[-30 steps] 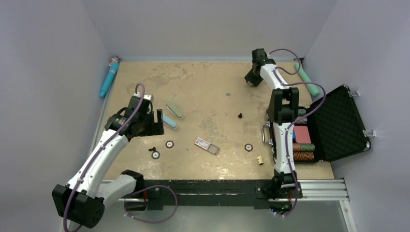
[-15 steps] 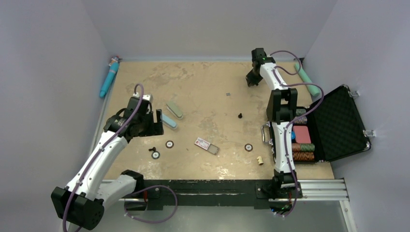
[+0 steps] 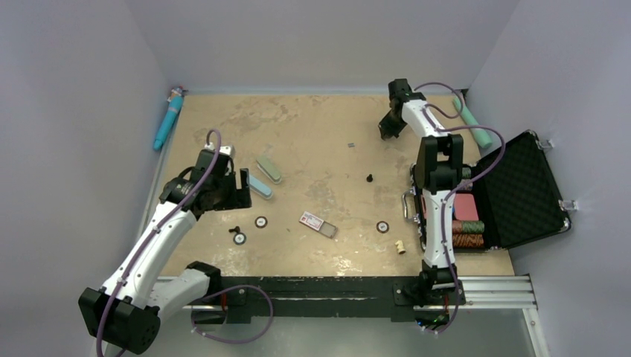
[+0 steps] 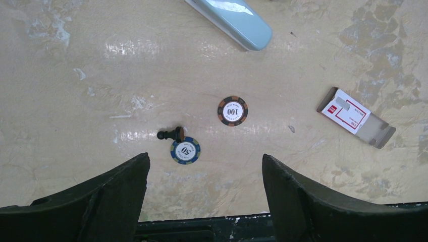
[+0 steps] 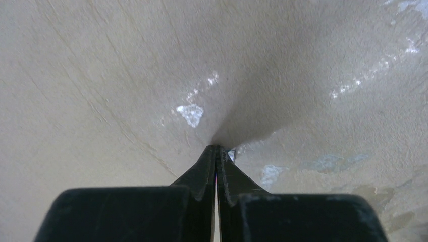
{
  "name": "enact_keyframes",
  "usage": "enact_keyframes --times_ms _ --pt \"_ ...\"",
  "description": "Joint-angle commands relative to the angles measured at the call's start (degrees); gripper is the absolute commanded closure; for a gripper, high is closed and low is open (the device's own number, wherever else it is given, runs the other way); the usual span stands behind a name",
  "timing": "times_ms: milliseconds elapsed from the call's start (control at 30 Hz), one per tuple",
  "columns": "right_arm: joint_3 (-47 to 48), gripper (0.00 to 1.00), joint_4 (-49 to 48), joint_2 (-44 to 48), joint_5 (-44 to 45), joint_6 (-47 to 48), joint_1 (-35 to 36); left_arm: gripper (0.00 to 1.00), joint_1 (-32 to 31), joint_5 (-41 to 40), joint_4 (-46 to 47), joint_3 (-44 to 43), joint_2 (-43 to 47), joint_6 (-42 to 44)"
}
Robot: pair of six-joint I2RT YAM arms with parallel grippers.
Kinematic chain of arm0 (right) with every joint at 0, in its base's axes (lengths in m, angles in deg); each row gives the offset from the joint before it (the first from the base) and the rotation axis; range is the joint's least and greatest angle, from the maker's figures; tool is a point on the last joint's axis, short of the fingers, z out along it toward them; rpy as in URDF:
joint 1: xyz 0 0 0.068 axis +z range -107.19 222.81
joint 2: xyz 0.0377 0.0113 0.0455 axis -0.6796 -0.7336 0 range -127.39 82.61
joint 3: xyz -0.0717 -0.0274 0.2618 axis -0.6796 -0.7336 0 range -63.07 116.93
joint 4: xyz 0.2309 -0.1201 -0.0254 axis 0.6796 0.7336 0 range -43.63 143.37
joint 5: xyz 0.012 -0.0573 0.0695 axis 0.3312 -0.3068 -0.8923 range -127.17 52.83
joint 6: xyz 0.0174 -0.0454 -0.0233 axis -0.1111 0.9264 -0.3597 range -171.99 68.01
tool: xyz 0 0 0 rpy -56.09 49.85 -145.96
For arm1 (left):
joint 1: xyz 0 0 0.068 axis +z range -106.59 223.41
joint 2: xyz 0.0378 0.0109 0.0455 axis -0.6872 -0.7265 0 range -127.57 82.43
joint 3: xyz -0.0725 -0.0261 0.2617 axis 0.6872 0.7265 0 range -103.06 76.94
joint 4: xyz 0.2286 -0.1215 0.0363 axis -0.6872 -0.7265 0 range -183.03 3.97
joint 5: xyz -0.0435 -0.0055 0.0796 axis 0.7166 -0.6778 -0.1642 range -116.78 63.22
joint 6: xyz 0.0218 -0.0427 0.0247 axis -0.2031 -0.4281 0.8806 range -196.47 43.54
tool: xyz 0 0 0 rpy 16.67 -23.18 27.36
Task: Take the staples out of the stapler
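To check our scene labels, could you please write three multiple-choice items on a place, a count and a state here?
1. Where on the table does the black case stand?
A. left edge
B. middle
C. right edge
2. How many poker chips does the left wrist view show?
A. one
B. two
C. four
3. How is the right gripper?
A. shut
B. wide open
C. holding a chip
Answers:
1 C, the top view shows it lying open at the right edge.
2 B, one is marked 100 and one 50.
3 A, its fingers meet with no gap.
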Motion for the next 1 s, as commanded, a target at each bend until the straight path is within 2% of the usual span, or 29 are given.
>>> enact_keyframes --times_ms 0,167,467,600,733,967 --pt "-2.9 1.0 -0.7 5.7 -3.3 3.5 0.3 0.15 0.2 -0.1 1.4 0.0 -0.3 1.1" --pt "-7.2 1.0 -2.5 11.7 -5.7 5.7 0.8 0.16 0.2 0.3 1.6 0.0 -0.9 1.3" --pt "-22.3 1.0 -8.9 25.0 -10.4 8.0 2.4 0.15 0.2 0.7 1.9 0.2 -0.5 1.5" --pt "-26.1 1.0 -9.7 29.6 -11.8 8.6 3.2 0.15 0.2 1.6 2.3 0.3 -0.4 1.7" --pt "-28.8 1.0 -10.2 34.2 -12.7 9.6 3.6 0.12 0.2 2.8 2.9 0.8 0.4 2.1" --pt "-32.8 1.0 -11.1 41.4 -16.2 12.4 5.9 0.0 0.2 1.9 2.6 0.8 0.4 1.7"
